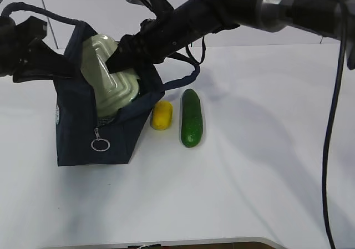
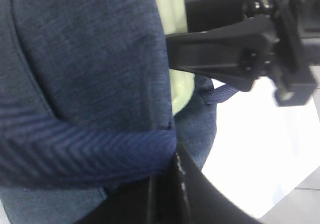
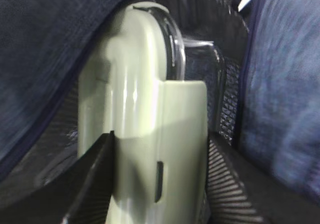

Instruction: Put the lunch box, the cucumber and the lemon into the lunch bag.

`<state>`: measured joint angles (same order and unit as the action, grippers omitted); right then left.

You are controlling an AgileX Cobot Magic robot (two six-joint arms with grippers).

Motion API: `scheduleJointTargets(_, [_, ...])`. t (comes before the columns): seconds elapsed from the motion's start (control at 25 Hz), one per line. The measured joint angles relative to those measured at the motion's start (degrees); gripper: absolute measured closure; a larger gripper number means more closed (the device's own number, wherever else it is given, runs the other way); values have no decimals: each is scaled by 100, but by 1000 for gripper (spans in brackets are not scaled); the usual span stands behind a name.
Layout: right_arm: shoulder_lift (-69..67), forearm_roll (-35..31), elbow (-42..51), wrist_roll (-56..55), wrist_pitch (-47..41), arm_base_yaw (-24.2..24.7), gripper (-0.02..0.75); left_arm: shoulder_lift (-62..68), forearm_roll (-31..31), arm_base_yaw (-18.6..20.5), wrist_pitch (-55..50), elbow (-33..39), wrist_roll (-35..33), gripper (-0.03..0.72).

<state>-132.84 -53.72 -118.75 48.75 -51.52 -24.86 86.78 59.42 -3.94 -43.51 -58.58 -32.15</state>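
The navy lunch bag (image 1: 83,132) stands open at the left of the white table. The lunch box (image 1: 108,74), sage-green lid showing, sits tilted halfway into the bag's mouth. My right gripper (image 1: 119,55) is shut on the lunch box (image 3: 150,134), a finger on each side, inside the bag's dark lining (image 3: 225,99). My left gripper (image 1: 33,57) is shut on the bag's fabric and holds the left side of the bag. The lemon (image 1: 161,115) and the cucumber (image 1: 191,117) lie side by side on the table right of the bag.
The zipper's silver ring pull (image 1: 100,145) hangs on the bag's front. The other handle loop (image 1: 186,71) droops behind the right arm. A black cable (image 1: 331,127) hangs down at the right. The table's front edge (image 1: 222,242) runs along the bottom.
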Motion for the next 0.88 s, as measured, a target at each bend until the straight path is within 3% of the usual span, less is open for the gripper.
scheduleJointTargets(0.36, [-327,148,-64,0,294,-369,335,0,14,0,-128,0,0,692])
scheduleJointTargets(0.88, [-340,71,-73,0,365,-396,307,0,32,0,-181,-2,0,693])
